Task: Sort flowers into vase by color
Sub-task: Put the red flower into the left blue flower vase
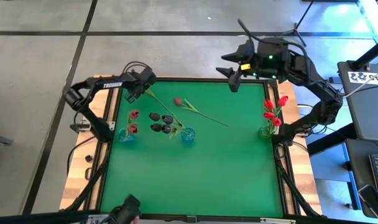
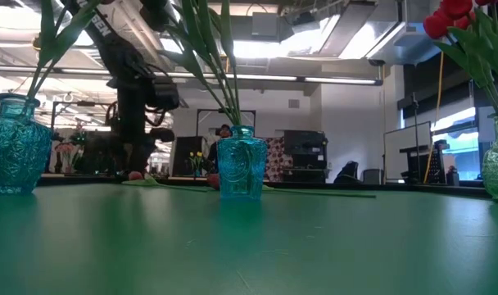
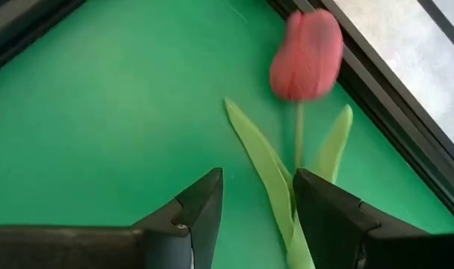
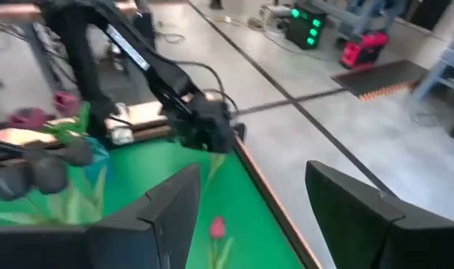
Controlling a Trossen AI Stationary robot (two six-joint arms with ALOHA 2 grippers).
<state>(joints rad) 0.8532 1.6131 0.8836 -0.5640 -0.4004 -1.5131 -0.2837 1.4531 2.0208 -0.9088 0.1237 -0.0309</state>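
Observation:
A pinkish-red tulip (image 3: pixel 305 56) lies on the green table by its far edge, near the far left corner, with its stem (image 1: pixel 163 107) running toward the middle vase. In the high view my left arm hides its head. My left gripper (image 3: pixel 257 183) is open just above its leaves (image 3: pixel 268 168). One leaf runs between the fingers, and the stem goes behind one fingertip (image 3: pixel 309 187). A second pinkish-red tulip (image 1: pixel 177 101) lies further right, its stem pointing toward the right vase. My right gripper (image 4: pixel 253 172) is open and holds nothing, high over the far edge (image 1: pixel 231 70). My left gripper comes at the tulip slanting down from above, its fingers on either side of a leaf just below the head. The view looks along the fingers, so I cannot tell whether a fingertip touches the stem or the leaves. The tulip lies flat on the table.
A blue vase (image 1: pixel 127 135) at the left holds pinkish-red tulips. The middle blue vase (image 1: pixel 188 135) holds black tulips (image 1: pixel 161 121) leaning left. A vase (image 1: pixel 267 130) at the right edge holds red tulips (image 1: pixel 274 111). The near half of the table (image 1: pixel 195 180) is bare green.

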